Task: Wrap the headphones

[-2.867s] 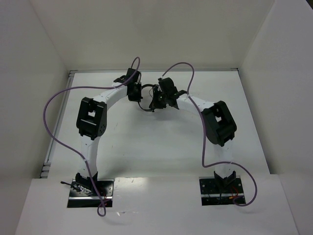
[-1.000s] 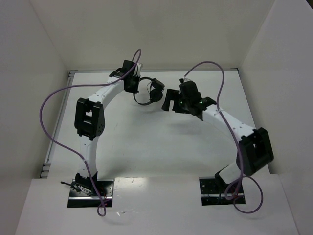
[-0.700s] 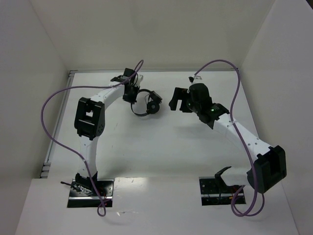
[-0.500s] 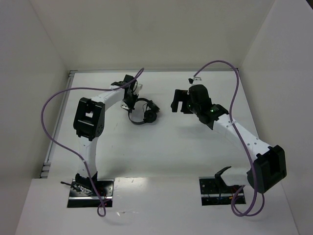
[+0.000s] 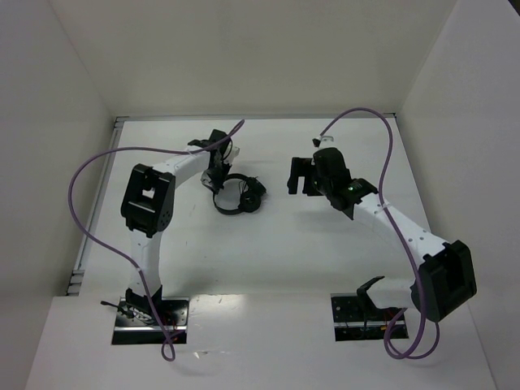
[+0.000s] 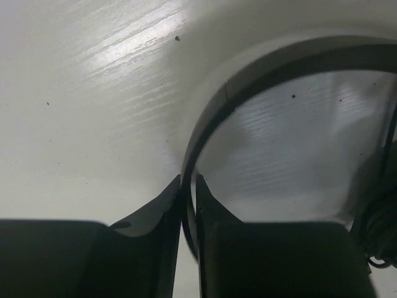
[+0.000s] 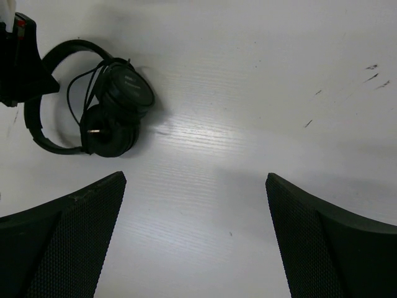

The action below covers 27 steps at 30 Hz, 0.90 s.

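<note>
The left gripper (image 6: 188,181) is pressed together on the thin black headband (image 6: 248,68), pinching it right where the arc comes down between the two fingertips. From that pinch the band curves up and over toward 1 o'clock in the left wrist view, low over the white table (image 5: 268,244).

Seen from above, the headphones (image 5: 238,197) lie on the table just at 4 o'clock of the left gripper, a little toward 9 o'clock from the middle of the tabletop. The two round ear pads (image 7: 127,89) sit close together, touching or nearly so, at the open end of the band. The thin dark cord (image 7: 71,87) loops close around them. How tightly it is wound cannot be told.

The right gripper (image 7: 193,179) is spread wide and holds nothing, its textured fingers (image 7: 62,230) far apart over bare table. In its wrist view the headphones lie at 10 o'clock. From above, it hangs well apart at 3 o'clock of them.
</note>
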Motion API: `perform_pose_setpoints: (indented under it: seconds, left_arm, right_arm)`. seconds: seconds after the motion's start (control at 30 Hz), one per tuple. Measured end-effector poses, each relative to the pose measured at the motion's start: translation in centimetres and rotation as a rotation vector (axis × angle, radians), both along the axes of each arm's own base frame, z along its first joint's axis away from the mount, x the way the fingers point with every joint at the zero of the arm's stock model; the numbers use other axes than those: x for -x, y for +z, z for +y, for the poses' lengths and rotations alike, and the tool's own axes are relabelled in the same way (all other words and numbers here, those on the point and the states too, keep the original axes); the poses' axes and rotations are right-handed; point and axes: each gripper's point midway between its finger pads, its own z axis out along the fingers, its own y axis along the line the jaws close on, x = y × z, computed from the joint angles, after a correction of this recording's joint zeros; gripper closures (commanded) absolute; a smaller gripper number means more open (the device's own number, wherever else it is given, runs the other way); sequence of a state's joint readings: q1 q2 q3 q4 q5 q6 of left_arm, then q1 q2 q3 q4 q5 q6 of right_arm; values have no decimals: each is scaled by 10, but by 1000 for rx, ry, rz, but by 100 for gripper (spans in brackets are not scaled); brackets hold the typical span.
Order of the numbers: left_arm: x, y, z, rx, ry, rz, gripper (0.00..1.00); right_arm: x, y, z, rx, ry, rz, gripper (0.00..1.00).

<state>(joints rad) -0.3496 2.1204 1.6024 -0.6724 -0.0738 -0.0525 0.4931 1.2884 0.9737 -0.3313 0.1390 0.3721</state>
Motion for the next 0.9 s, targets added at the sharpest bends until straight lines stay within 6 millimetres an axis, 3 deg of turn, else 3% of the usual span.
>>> perform_pose_setpoints:
  seconds: [0.2,0.3,0.37,0.5,0.57,0.6,0.63,0.83,0.9]
  left_arm:
    - [0,1,3,-12,8,-4,76]
    - [0,2,3,-15,10,-8,69]
    - [-1,4,3,-14,12,-13,64]
    - [-3,15,4,-10,15,-40,40]
    - [-5,27,4,-4,17,-65,28]
    - [-6,34,4,-1,18,-82,10]
    - [-8,44,3,5,21,-104,3]
    - [-14,114,7,47,65,-281,0]
    - [-7,135,11,73,79,-355,0]
  right_arm:
    - [0,2,3,-15,13,-6,0]
    - [0,3,5,-22,21,-7,0]
    - [0,4,6,-27,26,-9,0]
    - [0,5,10,-39,40,-10,0]
    - [1,5,12,-47,52,-9,0]
    - [1,6,14,-52,62,-10,0]
    - [1,5,16,-56,72,-10,0]
    - [-3,-7,24,-41,119,8,0]
    - [-3,-12,24,-28,132,16,0]
